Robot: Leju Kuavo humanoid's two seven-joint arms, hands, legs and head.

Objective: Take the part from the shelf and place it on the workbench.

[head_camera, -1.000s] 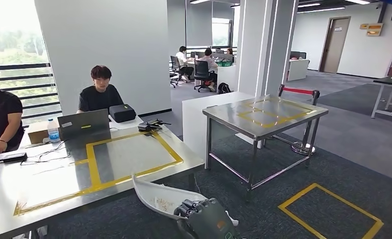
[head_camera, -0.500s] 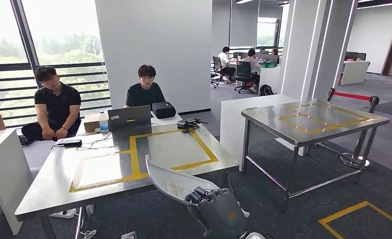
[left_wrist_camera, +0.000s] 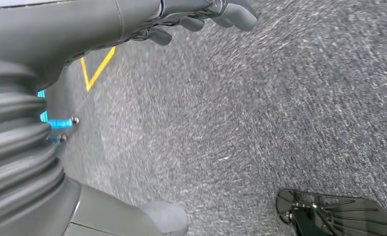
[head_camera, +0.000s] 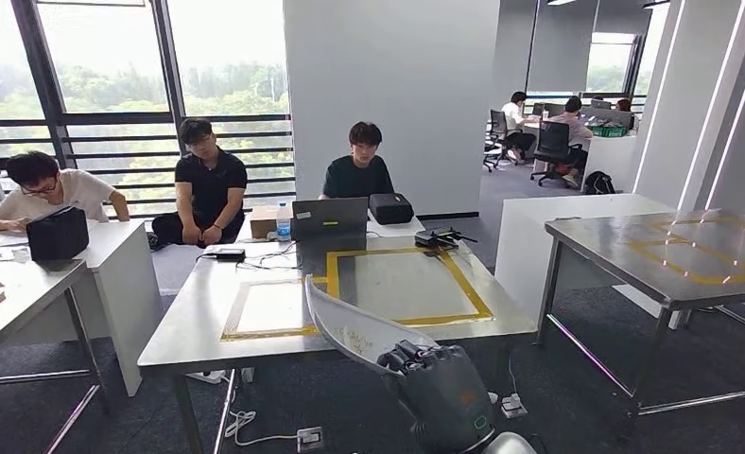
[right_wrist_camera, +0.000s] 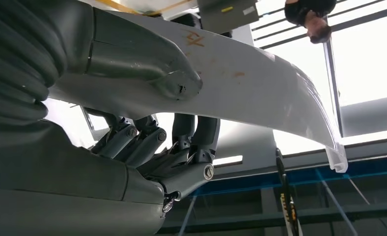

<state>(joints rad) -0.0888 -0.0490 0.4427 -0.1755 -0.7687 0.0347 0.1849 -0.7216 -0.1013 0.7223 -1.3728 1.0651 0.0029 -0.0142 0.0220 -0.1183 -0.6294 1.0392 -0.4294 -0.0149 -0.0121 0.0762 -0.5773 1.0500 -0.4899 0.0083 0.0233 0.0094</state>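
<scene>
Part is in my right hand: white, long, curved panel. I grip it at its near end, so nearly all of its length runs out from the hand, up and away to my left. In the right wrist view the part sits between the thick thumb on one face and the dark fingers curled against the other, so the hold looks firm, at one end only.

Long axis points from my hand toward the workbench. The far tip already overlaps the near edge of the bench top in the head view. I can't tell whether it is over the surface or just short of it; it looks above the top, not touching.

The yellow taped frame on the bench lies ahead of my hand and slightly to the left, its near left corner crossed by the part in the head view. A laptop and a water bottle stand at the far side, well past the tip, with people seated behind.

My left hand hangs low over grey carpet, fingers loosely curled, nothing in them, well away from the part. The right is the only hand in play.

My guess: carry phase, placement not yet done. The next move is a further turn to the left, with the free end leading over the bench edge.
</scene>
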